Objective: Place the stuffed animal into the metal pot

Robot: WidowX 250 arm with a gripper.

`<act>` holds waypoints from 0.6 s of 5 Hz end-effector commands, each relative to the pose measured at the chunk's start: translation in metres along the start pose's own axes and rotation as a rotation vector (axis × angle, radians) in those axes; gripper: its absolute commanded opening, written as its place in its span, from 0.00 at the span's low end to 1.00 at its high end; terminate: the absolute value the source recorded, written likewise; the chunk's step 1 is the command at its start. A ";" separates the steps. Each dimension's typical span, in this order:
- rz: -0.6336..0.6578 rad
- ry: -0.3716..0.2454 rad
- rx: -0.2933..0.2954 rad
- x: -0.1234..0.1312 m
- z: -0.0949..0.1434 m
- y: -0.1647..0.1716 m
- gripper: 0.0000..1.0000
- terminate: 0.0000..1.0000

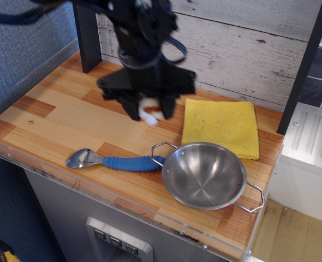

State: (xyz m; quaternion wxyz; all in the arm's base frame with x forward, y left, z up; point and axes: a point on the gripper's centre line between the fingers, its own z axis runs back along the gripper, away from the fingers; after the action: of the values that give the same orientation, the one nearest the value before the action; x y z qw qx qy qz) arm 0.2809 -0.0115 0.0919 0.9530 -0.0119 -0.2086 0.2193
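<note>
End effector [149,113]: black, clamped around the small cream-and-orange stuffed animal [150,112] (held clear above the wooden surface [68,125]).
Shiny round metal pot [204,175]: at its four o'clock, empty.

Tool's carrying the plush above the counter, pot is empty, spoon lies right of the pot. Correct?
Not quite. The spoon lies left of the pot, its blue handle reaching the pot's loop handle, as the observation.image view shows. The rest holds: the tool carries the plush above the counter, and the pot is empty.
</note>
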 end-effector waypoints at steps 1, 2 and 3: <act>-0.167 0.041 -0.101 -0.036 0.009 -0.030 0.00 0.00; -0.230 0.082 -0.128 -0.049 0.002 -0.045 0.00 0.00; -0.293 0.132 -0.112 -0.060 -0.011 -0.051 0.00 0.00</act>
State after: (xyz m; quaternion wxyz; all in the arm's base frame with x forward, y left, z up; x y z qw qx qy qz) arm 0.2590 -0.0870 0.0507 0.9874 -0.0425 -0.1361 0.0690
